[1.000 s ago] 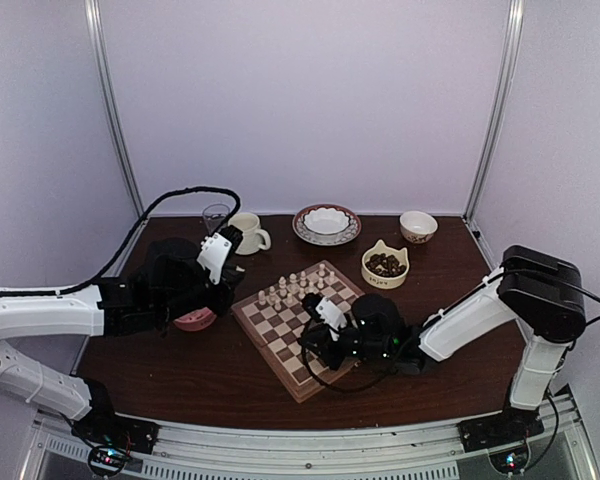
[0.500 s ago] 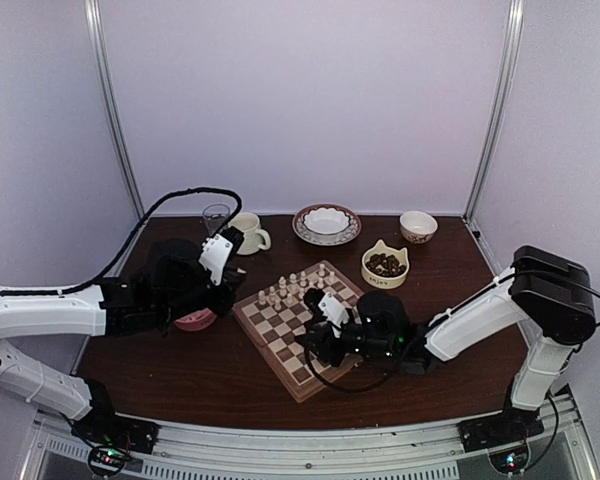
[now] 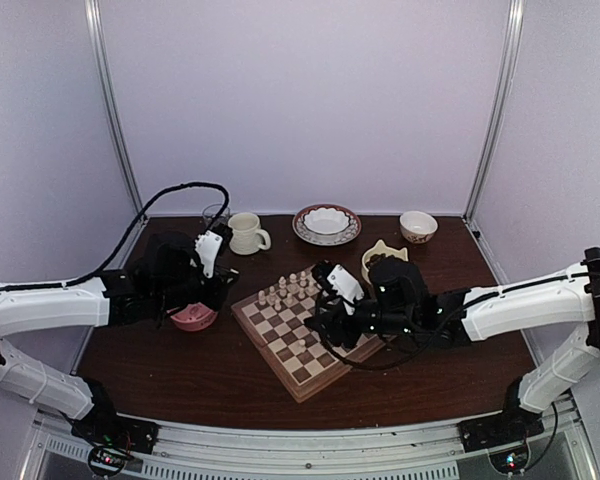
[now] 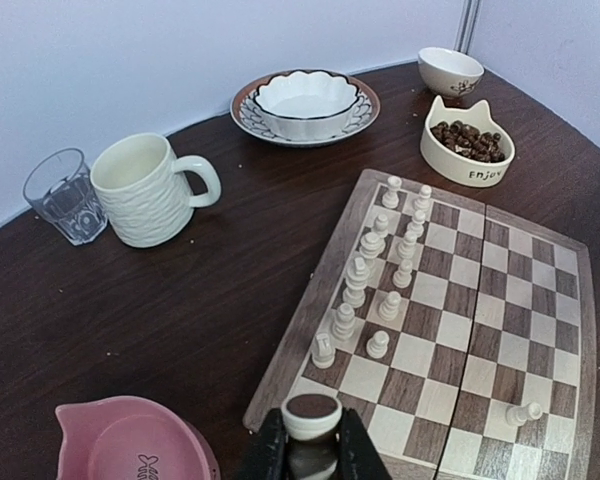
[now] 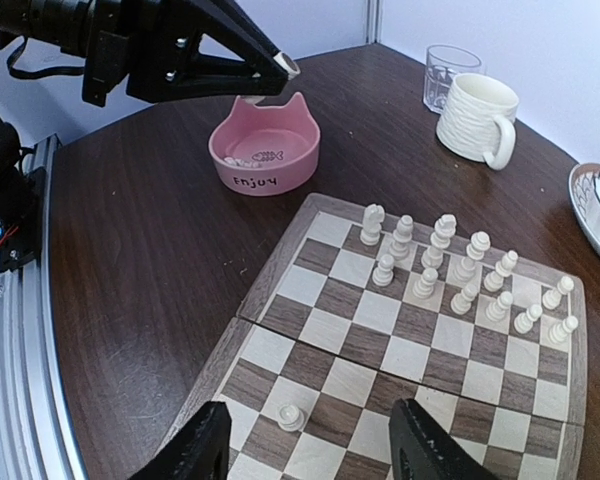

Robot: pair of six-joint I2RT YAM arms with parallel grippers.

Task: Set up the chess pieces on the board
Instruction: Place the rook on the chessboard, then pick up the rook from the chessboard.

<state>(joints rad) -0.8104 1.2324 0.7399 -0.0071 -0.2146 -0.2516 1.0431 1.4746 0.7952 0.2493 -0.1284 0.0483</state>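
Note:
The board (image 3: 280, 345) lies mid-table, checkered tan and brown. Two rows of pale chess pieces (image 4: 380, 268) stand along its far-left edge, the same rows (image 5: 450, 262) showing in the right wrist view. My left gripper (image 4: 312, 440) is shut on one pale piece with a dark base, held above the board's near-left corner, beside the pink bowl. My right gripper (image 5: 310, 450) hangs open over the board's near half. A single pawn (image 5: 291, 416) stands on a square just below and between its fingers, untouched.
A pink cat-shaped bowl (image 4: 130, 445) with pale pieces inside sits left of the board. Behind it stand a cream mug (image 4: 145, 190) and a glass (image 4: 65, 195). A scalloped bowl on a plate (image 4: 305, 95), a small bowl (image 4: 450, 70) and a cream cat bowl (image 4: 468, 150) of brown pieces line the back.
My right gripper has opened, left the pawn standing on the board, and lifted back toward the far right. The left arm drew back slightly, still holding its piece.

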